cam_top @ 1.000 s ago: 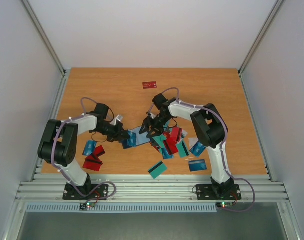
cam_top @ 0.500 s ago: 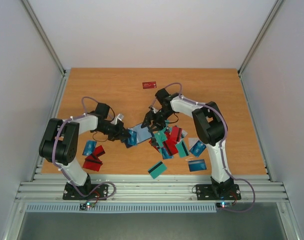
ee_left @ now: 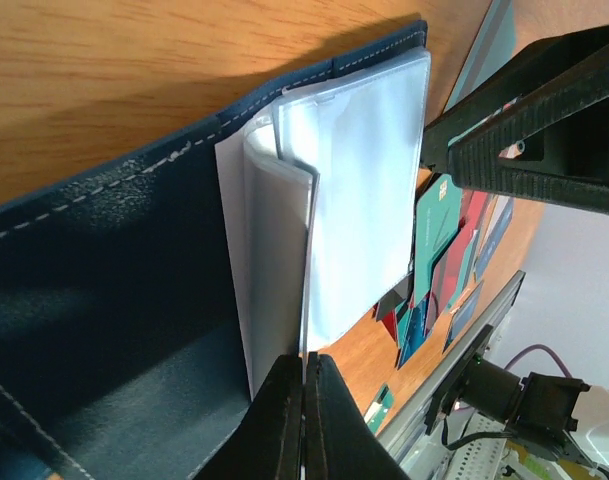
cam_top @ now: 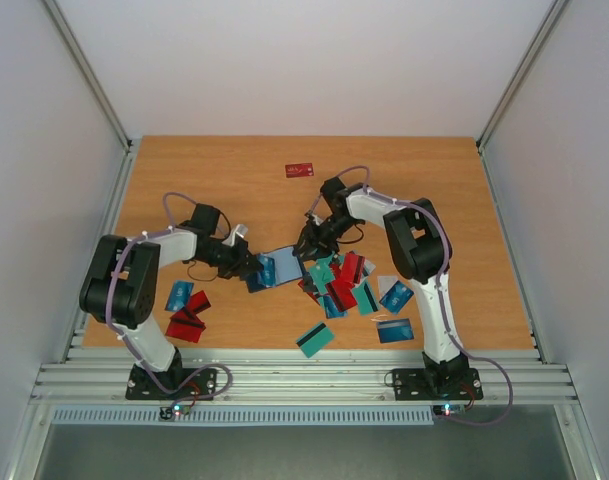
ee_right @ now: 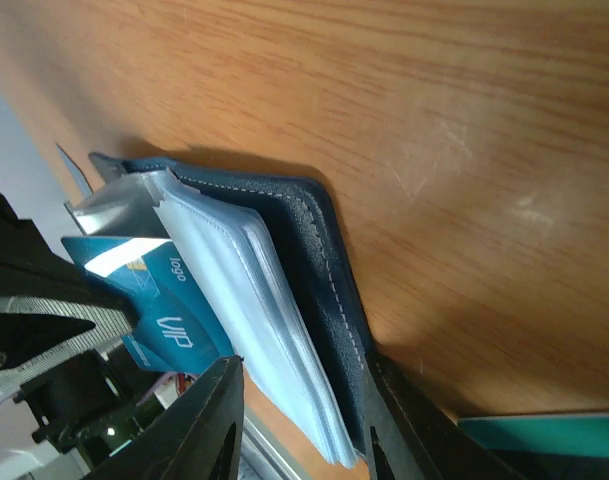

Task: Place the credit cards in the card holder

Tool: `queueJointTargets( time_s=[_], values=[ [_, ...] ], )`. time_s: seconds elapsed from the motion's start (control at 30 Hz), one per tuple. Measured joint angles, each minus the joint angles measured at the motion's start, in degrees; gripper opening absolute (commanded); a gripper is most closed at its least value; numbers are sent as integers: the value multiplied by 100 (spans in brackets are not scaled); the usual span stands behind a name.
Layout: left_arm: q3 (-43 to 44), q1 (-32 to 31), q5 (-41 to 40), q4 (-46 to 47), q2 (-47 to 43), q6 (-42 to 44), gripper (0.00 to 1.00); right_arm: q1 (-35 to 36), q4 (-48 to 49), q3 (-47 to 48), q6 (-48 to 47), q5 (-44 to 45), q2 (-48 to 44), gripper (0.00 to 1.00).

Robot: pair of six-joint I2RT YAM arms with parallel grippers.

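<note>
The card holder (cam_top: 282, 264), dark navy with clear sleeves, lies open at the table's middle between both grippers. My left gripper (cam_top: 250, 272) is shut on one thin clear sleeve (ee_left: 356, 200), pulled away from the navy cover (ee_left: 104, 300). My right gripper (ee_right: 302, 370) is closing round the sleeve stack (ee_right: 254, 300) and the cover (ee_right: 319, 260), one finger on each side. A blue VIP card (ee_right: 164, 305) sits at the sleeves' open end, next to the left gripper's black fingers. More credit cards (cam_top: 340, 284) lie heaped to the right of the holder.
Red and blue cards (cam_top: 186, 310) lie near the left arm. A teal card (cam_top: 315, 340) and a blue card (cam_top: 395, 330) rest by the front edge. One red card (cam_top: 300, 170) lies far back. White walls enclose the table.
My right gripper has shifted slightly right and back, and its jaws have narrowed onto the card holder. The left gripper stays shut on the sleeve.
</note>
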Motion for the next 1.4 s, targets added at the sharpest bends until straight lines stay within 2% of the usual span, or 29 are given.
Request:
queueJointTargets(
  time_s=[0.33, 0.83, 1.4],
  values=[
    [2, 0, 22, 192, 122, -140, 0, -7, -232, 109, -256, -153, 179, 24],
    [133, 0, 127, 319, 339, -164, 0, -24, -271, 162, -258, -337, 280, 24],
    [131, 0, 138, 951, 573, -481, 0, -24, -251, 162, -186, -393, 293, 24]
  ],
)
